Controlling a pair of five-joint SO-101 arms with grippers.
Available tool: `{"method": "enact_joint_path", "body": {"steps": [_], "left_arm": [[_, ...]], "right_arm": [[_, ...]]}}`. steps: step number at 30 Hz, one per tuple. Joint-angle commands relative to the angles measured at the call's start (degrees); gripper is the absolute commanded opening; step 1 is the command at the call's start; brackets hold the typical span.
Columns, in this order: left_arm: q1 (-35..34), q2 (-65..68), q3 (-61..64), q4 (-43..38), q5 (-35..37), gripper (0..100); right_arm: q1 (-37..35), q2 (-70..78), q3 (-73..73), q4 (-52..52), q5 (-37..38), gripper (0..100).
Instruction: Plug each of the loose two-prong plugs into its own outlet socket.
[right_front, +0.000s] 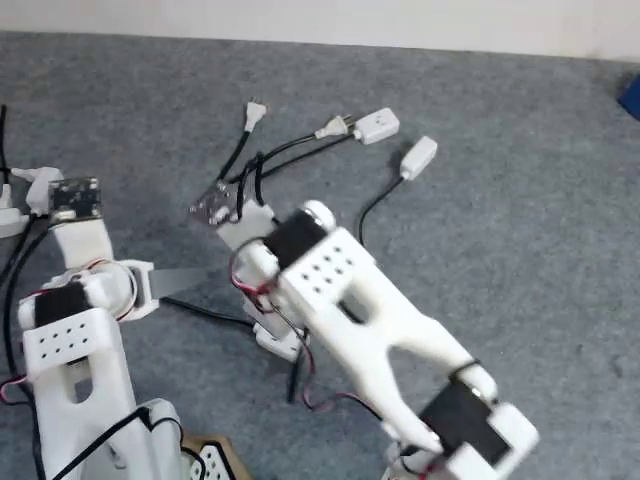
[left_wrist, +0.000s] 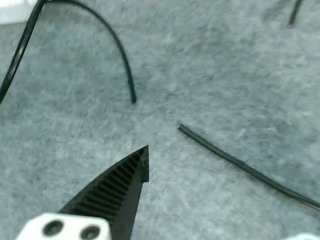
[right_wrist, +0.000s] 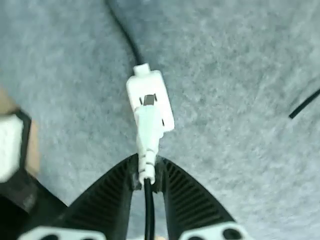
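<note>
Mid-carpet (right_front: 540, 260), under the R arm (right_front: 340, 290), the R pincer (right_wrist: 145, 172) is clamped on a white plug (right_wrist: 148, 131) at its cable end. The plug's nose is held above a white socket (right_wrist: 150, 97); it's not in. L pincer (right_front: 198, 278) sits approx 9 o'clock of the R arm, jaws apart, holding nothing, w/ a black cable (left_wrist: 240, 165) just beside. At 12 o'clock lies a loose plug (right_front: 255, 113). Toward 1 o'clock a 2nd plug (right_front: 333, 127) touches a 2nd socket (right_front: 377, 125), w/ a 3rd socket (right_front: 418, 157) near.
</note>
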Motion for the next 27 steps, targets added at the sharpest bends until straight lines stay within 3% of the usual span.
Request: {"method": "enact_joint_path", "body": {"steps": [1, 5, 9, 17, 21, 27], "left_arm": [[-2.15, -0.13, 0.13, -1.58, 0.09, 55], [-3.74, -0.13, 1.45, -5.27, 0.09, 55], [-3.91, -0.13, 2.51, -6.51, 0.09, 55], [-3.56, -0.13, 5.32, -8.53, 0.26, 55], [-3.56, -0.13, 5.32, -8.79, 0.26, 55], [-3.56, -0.13, 5.49, -8.53, 0.26, 55]], "right_arm": [[0.66, 4.18, -5.14, 1.19, -12.22, 0.7], [0.66, 8.57, -5.32, 1.63, -21.36, 0.9], [2.07, 10.77, -8.40, 6.55, -21.36, 0.9], [4.88, 10.95, -13.67, 6.99, -24.62, 0.9], [2.33, 11.03, -13.32, 6.90, -24.35, 0.9], [1.27, 11.30, -13.14, 6.99, -18.29, 0.9]]}}
